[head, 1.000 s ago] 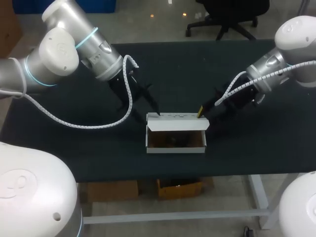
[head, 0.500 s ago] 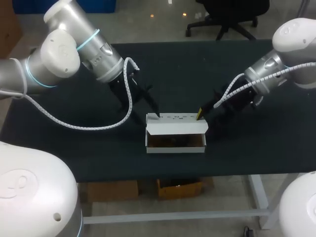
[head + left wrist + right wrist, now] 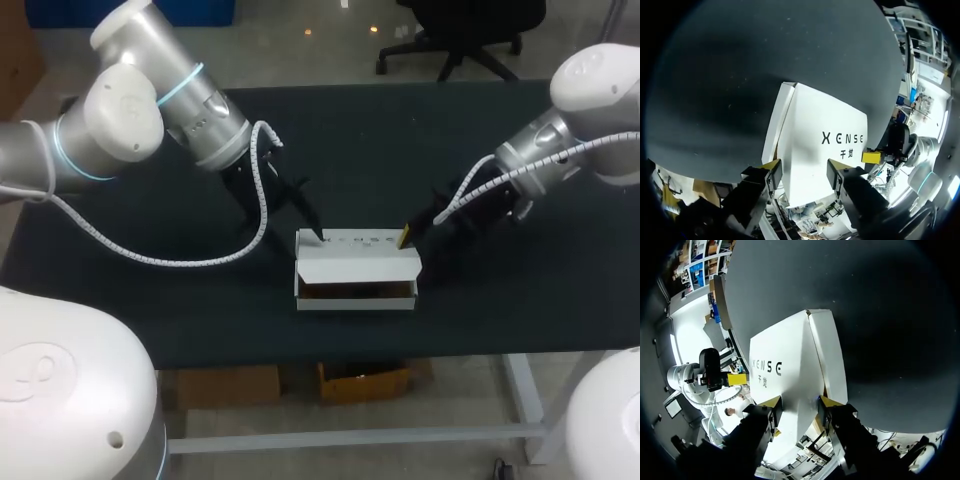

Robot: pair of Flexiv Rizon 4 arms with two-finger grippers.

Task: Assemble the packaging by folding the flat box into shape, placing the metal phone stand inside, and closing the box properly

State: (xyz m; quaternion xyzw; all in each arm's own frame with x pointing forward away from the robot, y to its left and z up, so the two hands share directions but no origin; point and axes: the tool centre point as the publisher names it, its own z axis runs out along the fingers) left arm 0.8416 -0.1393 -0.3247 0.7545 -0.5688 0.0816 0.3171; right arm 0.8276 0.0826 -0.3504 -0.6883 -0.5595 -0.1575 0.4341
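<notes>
The white box (image 3: 355, 268) stands folded into shape near the front edge of the bench (image 3: 380, 150), about midway along it. Its lid (image 3: 358, 262) leans forward over the body, not yet shut: a narrow dark gap shows along the front. Something brownish sits in that gap, but I cannot tell whether it is the phone stand.

The left pincer (image 3: 318, 236) is at the box's rear left corner and the right pincer (image 3: 405, 236) at its rear right corner. Seen from each wrist, the yellow tips stand apart with the lid's broad face just ahead of them, apparently pressing on it rather than gripping.

By my reckoning the folding is not yet done. What remains is bringing the lid fully down and tucking it in.
</notes>
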